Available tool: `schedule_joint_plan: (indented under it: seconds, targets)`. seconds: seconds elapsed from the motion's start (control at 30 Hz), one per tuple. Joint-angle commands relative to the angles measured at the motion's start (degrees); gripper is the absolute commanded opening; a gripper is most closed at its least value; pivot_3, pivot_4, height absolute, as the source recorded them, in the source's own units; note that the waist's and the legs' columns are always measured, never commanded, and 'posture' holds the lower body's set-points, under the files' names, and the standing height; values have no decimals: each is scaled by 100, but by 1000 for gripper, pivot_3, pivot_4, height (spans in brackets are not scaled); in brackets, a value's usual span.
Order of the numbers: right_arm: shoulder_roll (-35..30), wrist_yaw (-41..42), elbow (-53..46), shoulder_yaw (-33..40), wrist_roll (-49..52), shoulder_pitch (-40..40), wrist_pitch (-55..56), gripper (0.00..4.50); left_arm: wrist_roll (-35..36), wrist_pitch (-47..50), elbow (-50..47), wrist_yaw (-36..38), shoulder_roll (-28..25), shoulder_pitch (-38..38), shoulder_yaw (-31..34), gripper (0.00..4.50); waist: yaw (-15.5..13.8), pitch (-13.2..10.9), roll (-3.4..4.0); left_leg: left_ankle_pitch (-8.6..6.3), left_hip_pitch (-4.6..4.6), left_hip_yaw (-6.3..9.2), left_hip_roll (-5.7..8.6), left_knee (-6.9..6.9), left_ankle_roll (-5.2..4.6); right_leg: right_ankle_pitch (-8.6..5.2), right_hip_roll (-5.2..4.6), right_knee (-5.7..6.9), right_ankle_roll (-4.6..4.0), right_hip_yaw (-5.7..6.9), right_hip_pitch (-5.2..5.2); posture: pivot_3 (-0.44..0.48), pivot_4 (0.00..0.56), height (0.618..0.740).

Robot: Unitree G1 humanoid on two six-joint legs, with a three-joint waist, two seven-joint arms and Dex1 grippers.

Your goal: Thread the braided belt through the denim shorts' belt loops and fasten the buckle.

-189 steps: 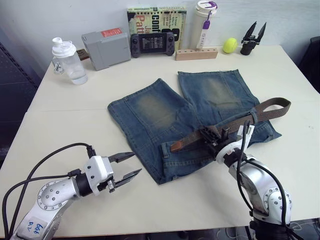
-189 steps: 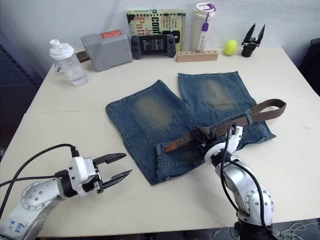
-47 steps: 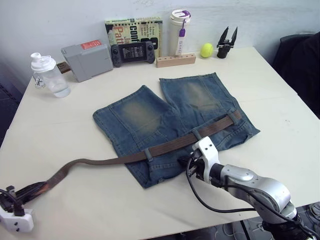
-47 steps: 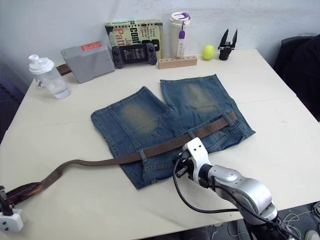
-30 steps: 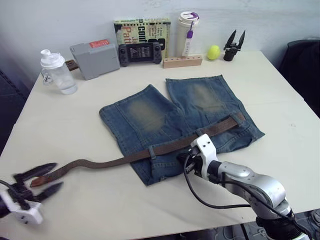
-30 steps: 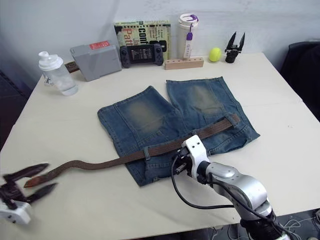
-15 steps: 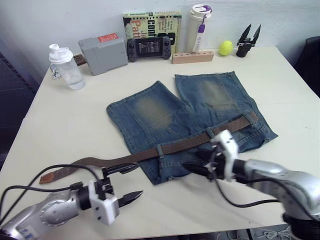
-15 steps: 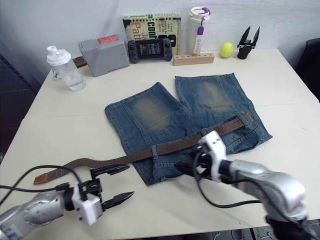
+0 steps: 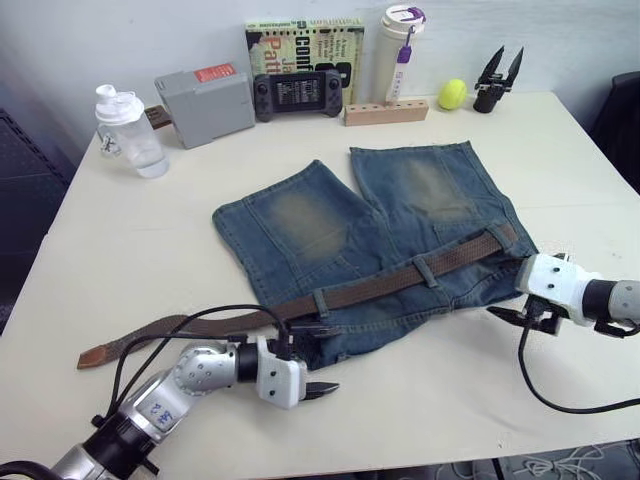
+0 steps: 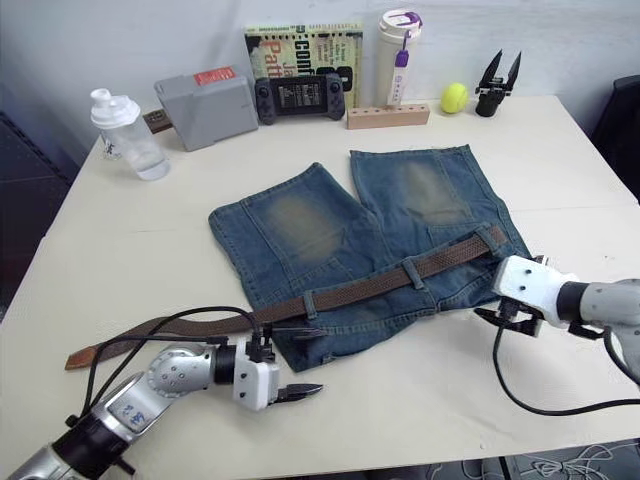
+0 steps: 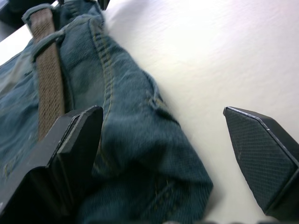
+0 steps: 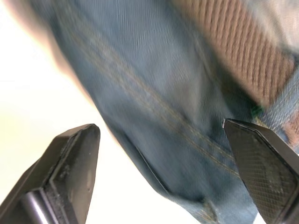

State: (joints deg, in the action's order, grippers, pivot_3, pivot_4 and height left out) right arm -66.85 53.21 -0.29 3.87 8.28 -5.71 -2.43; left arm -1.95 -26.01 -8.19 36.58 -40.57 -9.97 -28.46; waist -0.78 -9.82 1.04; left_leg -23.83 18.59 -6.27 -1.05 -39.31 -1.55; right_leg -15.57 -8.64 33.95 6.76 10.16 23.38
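Left hand [image 9: 305,362]: open at the denim shorts' [image 9: 380,230] waistband corner.
Right hand [image 9: 520,318]: open beside the shorts.
Risk: the braided belt [image 9: 300,306] may slide from its loops when the denim is tugged.

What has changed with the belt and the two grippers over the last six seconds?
The braided belt was pulled to the robot's left through the belt loops; its tip now trails off the denim shorts onto the table. The left gripper let it go and moved to the shorts' left corner, jaws open. The right gripper released and withdrew rightward. The shorts stayed put.
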Motion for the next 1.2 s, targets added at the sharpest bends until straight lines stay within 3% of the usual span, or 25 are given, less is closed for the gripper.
schedule_joint_plan:
  seconds: [0.03, 0.1, 0.13, 0.23, 0.43, 0.5, 0.7, 0.87, 1.07, 1.2]
  targets:
    - [18, -1062, 1856, -927, -2109, -887, 2024, 4481, -626, 819, 324, 303, 414, -329, -284, 4500, 0, 0, 0, 0, -1, 0, 0, 0, 0, 0, 0, 0, 0, 0, -1, 0, 150, 731]
    - [198, -1257, 2115, -1153, -2413, -1098, 2091, 4481, -835, 836, 382, 305, 419, -380, -286, 4500, -9, 1, 2, 1, -7, 1, -2, -1, 0, 0, 0, 0, 0, 1, -9, 0, 150, 731]
    - [259, -1288, 2208, -1223, -2500, -1141, 2124, 4497, -853, 757, 409, 311, 413, -386, -263, 4244, -23, 2, 2, 1, -8, 1, -1, -4, -1, 1, -1, 1, 2, 0, -11, 0, 150, 731]
    - [437, -1254, 2509, -1333, -2553, -1233, 2341, 3746, -834, 751, 400, 333, 398, -364, -144, 3499, -31, 5, -12, 2, -30, 27, -39, -31, -3, 14, -2, -20, 5, 16, -99, 0, 150, 731]
    - [647, -1056, 2483, -1243, -2311, -1218, 2324, 900, -803, 640, 526, 403, 225, -298, 114, 898, 81, 23, -43, 1, -55, 99, -66, -76, -5, 55, 6, -49, -19, 1, -163, 0, 150, 731]
    - [725, -946, 2185, -1093, -2082, -1131, 2134, 32, -712, 462, 685, 521, 42, -216, 249, 500, 114, 26, -29, 1, -55, 103, -72, -72, -3, 51, 9, -48, -25, -3, -163, 0, 150, 731]
    - [1000, -505, 701, -880, -1498, -705, 1323, 32, -634, -272, 1739, 644, -362, -269, 586, 500, 120, 49, 25, 2, -55, 103, -88, -64, 10, 37, 16, -25, -51, 4, -137, 0, 150, 731]
    - [1345, -245, -393, -971, -1298, -583, 373, 32, -1285, -1137, 3730, 65, -562, -1259, 702, 500, 81, 73, 70, 7, -63, 101, -85, -63, 16, 31, 14, -20, -62, 8, -133, 0, 150, 731]
    - [1776, -240, -927, -1325, -1695, -790, -859, 32, -2063, -2136, 5881, -745, -773, -2509, 394, 500, 71, 93, 89, 25, -71, 94, -77, -64, 19, 35, 5, 25, -82, 21, -86, 0, 150, 731]
    - [1818, -445, -818, -1413, -1999, -864, -974, 32, -1973, -2663, 6411, -553, -942, -2683, 436, 500, 142, 87, 72, 24, -51, 76, -73, -63, 17, 35, 10, 46, -81, 30, -68, 0, 150, 731]
